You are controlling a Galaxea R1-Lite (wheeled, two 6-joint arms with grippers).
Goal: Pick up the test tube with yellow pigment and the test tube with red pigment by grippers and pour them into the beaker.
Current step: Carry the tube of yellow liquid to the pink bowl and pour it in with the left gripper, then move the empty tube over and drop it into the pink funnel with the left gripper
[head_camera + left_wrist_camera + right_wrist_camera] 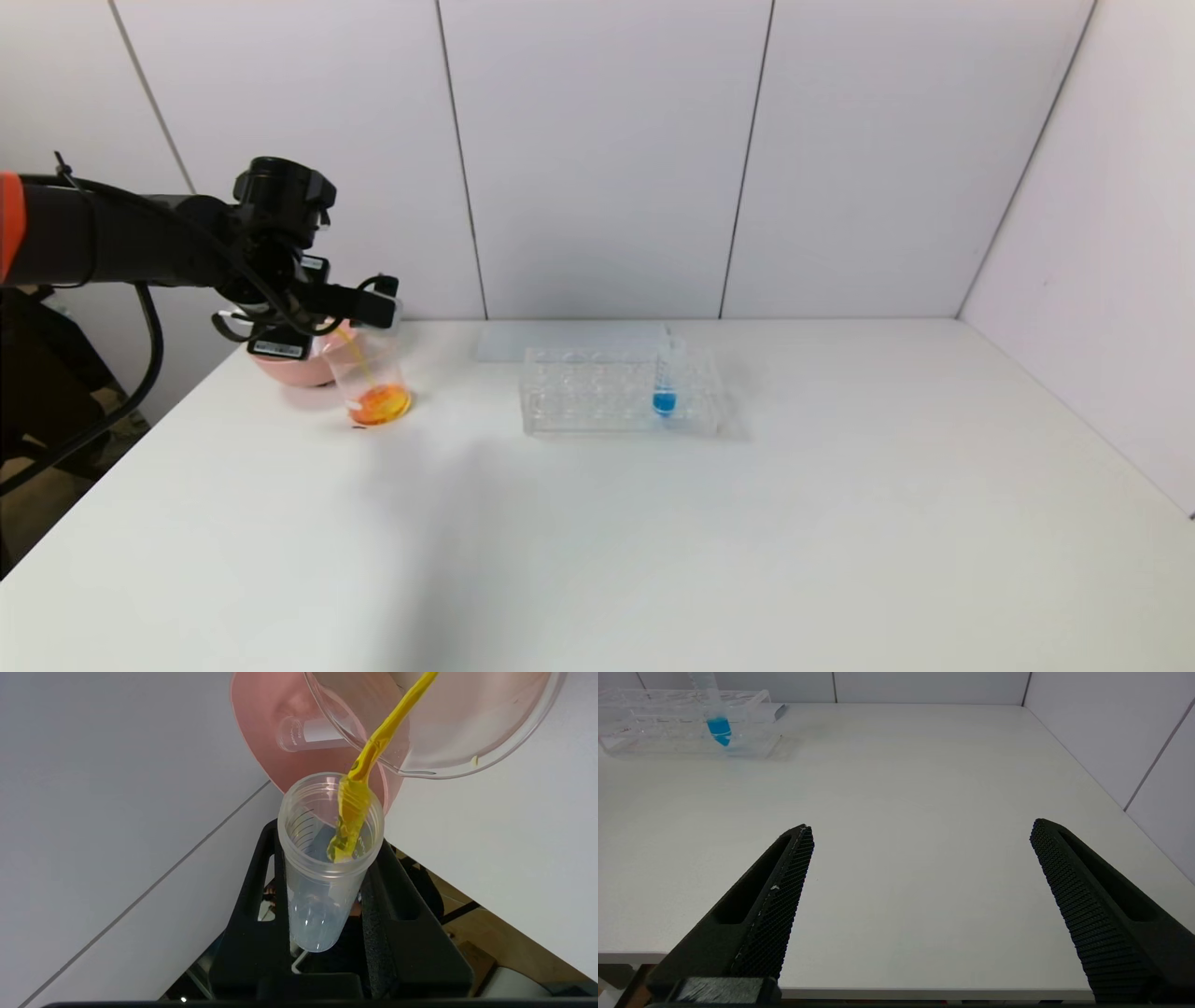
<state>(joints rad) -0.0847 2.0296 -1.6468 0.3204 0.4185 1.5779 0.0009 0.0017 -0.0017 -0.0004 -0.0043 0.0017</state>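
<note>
Over at the far left of the white table (653,541), the left gripper (327,914) has its fingers clamped tight on the yellow tube (327,858), gripping the barrel low down so the open mouth is free. It holds the tube tipped well over, mouth leaning across the rim of the beaker (373,383), and that tilt is plainly there to let the liquid run: a thick yellow stream (373,751) stretches from the tube's lip into the beaker. The tube looks almost drained, with only a streak clinging near the mouth.

The beaker stands on the table just in front of a pink bowl (294,369), and an orange pool (380,405) sits at its bottom, which suggests to me that red already went in and is mixing with the yellow. An empty tube (308,735) lies in the pink bowl, likely the red one, dropped there out of the way, though I cannot be sure.

The clear rack (621,392) sits near the middle of the table, well apart from the pouring, holding only the blue tube (666,383) upright.

The right gripper (920,858) waits low by the table's near edge, fingers spread wide and empty, clear of the work.
</note>
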